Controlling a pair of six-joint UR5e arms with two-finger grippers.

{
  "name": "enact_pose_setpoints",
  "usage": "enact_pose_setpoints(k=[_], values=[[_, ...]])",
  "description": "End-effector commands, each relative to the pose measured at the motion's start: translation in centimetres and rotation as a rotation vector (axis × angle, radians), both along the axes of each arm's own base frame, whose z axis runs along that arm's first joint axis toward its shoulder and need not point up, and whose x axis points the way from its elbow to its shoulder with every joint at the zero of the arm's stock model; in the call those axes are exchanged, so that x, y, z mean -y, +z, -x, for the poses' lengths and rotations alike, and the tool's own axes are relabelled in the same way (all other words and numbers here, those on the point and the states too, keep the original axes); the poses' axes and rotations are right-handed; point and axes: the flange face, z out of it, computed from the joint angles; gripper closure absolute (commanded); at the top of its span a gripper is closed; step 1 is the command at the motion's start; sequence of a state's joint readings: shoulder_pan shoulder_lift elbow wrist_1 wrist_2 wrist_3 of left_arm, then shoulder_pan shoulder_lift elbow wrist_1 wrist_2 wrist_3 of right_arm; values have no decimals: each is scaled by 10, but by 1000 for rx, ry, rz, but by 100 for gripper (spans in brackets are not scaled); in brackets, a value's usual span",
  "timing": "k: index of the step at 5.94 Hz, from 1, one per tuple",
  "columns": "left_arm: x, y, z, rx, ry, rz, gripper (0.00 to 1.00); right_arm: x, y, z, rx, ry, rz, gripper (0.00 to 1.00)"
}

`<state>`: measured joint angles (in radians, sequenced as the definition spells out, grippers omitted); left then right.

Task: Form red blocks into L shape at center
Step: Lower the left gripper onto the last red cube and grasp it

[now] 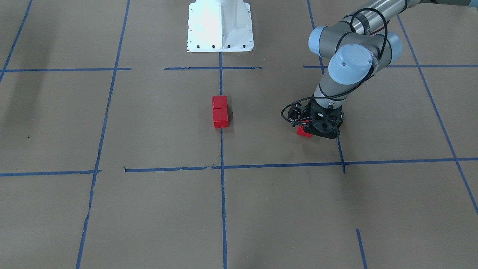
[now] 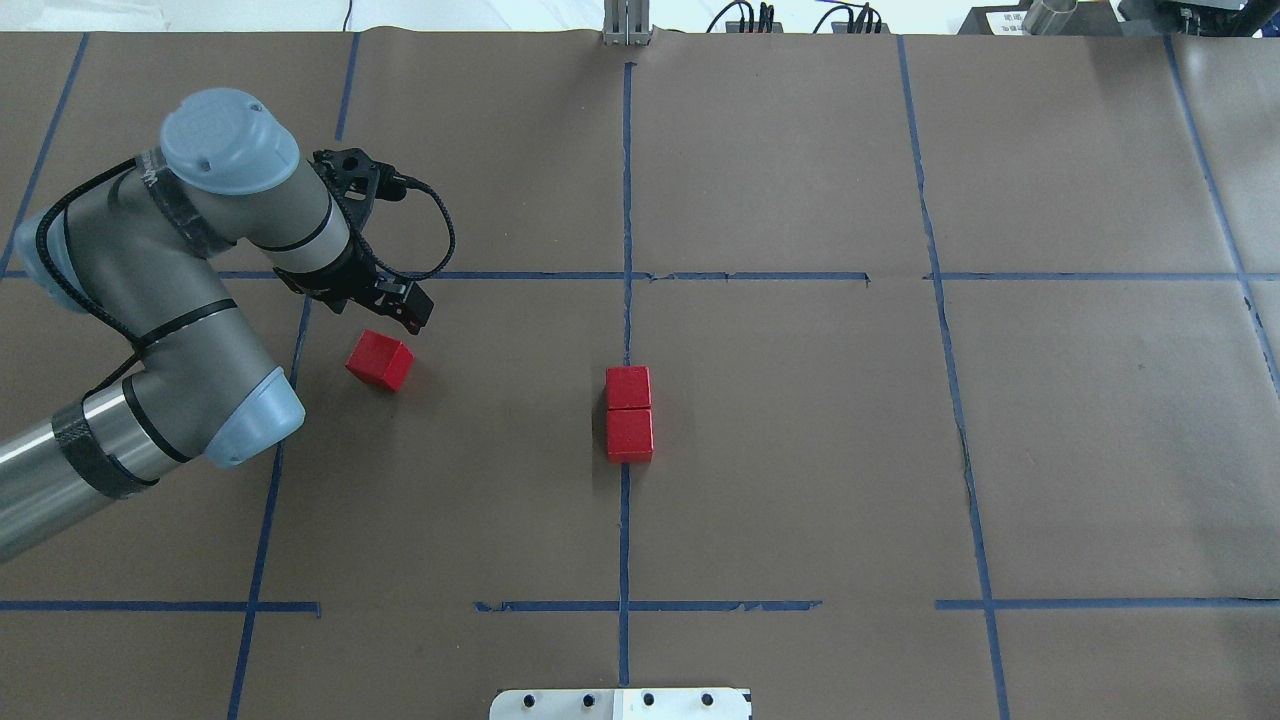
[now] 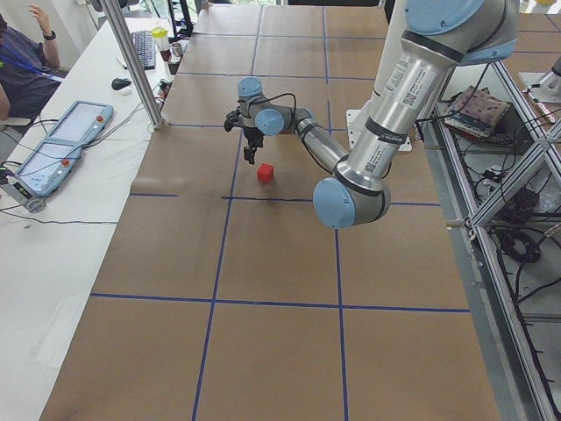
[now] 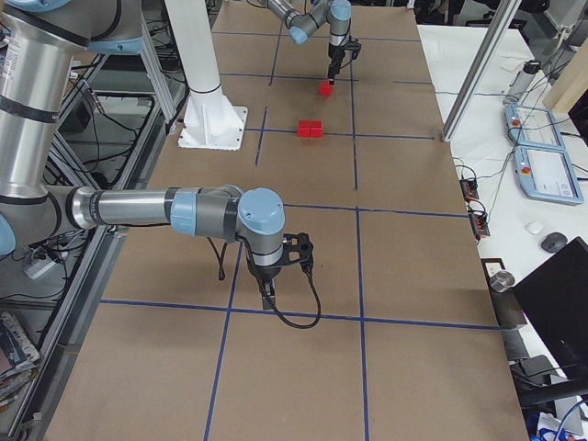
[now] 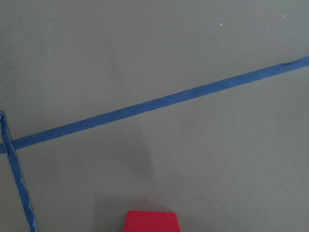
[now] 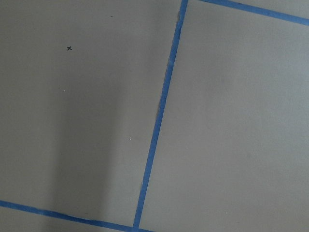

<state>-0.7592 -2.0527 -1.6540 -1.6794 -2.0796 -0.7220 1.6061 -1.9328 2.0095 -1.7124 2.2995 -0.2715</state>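
Two red blocks (image 2: pixel 628 387) (image 2: pixel 629 435) lie touching in a line on the vertical blue tape that splits the center cell (image 2: pixel 790 450); they also show in the front view (image 1: pixel 219 102) (image 1: pixel 220 118). The third red block (image 2: pixel 380 360) lies turned at the cell's left side. My left gripper (image 2: pixel 405 306) hovers just beyond and above it, apart from it, and looks open and empty. In the front view the gripper (image 1: pixel 318 129) hides most of that block (image 1: pixel 302 131). The block's edge shows at the bottom of the left wrist view (image 5: pixel 150 221). My right gripper (image 4: pixel 268 294) hangs far off over bare paper; I cannot tell its state.
The white robot base (image 1: pixel 220 26) stands at the near table edge behind the center cell. Blue tape lines divide the brown paper into cells. Operators' pendants and a desk (image 3: pixel 61 140) lie beyond the table's far edge.
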Motion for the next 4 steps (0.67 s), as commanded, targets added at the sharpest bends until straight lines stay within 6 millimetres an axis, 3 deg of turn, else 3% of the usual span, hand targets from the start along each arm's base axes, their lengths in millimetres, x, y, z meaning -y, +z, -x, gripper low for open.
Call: enact_pose_setpoints(k=[1,4], values=[[-3,10,-5,10,5,12,0,0,0,0,0,0,1,0],[-17,13,-24,25,8,24,0,-1,1,0,-1,-1,3,0]])
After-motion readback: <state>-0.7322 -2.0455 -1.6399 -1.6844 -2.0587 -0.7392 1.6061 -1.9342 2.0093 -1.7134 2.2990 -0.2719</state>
